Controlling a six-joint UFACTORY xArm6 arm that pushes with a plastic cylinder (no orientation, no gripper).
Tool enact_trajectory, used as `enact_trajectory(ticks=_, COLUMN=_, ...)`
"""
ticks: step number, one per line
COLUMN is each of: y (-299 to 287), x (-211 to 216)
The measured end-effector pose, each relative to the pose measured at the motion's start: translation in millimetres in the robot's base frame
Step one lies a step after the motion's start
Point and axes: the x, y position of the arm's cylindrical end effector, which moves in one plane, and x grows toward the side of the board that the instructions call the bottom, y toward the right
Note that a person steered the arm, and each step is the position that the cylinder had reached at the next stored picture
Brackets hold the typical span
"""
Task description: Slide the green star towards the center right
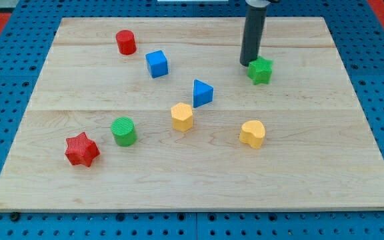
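Observation:
The green star (261, 71) lies on the wooden board (312, 167), right of the middle and towards the view's top. My tip (247, 63) is the lower end of a dark rod coming down from the view's top. It stands right against the star's upper left side, touching or nearly touching it.
A red cylinder (126, 42) and a blue cube (157, 64) lie at the upper left. A blue triangle (203, 93), a yellow hexagon (182, 117) and a yellow heart (253, 133) lie near the middle. A green cylinder (123, 131) and a red star (82, 149) lie at the lower left.

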Motion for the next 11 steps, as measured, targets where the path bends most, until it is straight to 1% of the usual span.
enact_trajectory(ticks=1, y=-41.9, x=14.6)
enact_trajectory(ticks=2, y=-71.3, x=25.9)
enact_trajectory(ticks=3, y=-30.0, x=40.4)
enact_trajectory(ticks=4, y=-11.8, x=35.1)
enact_trajectory(ticks=6, y=8.0, x=22.5)
enact_trajectory(ticks=7, y=4.2, x=1.9)
enact_trajectory(ticks=8, y=26.0, x=-2.1)
enact_trajectory(ticks=9, y=33.8, x=27.9)
enact_trajectory(ticks=10, y=36.8, x=43.6)
enact_trajectory(ticks=11, y=-21.5, x=40.9)
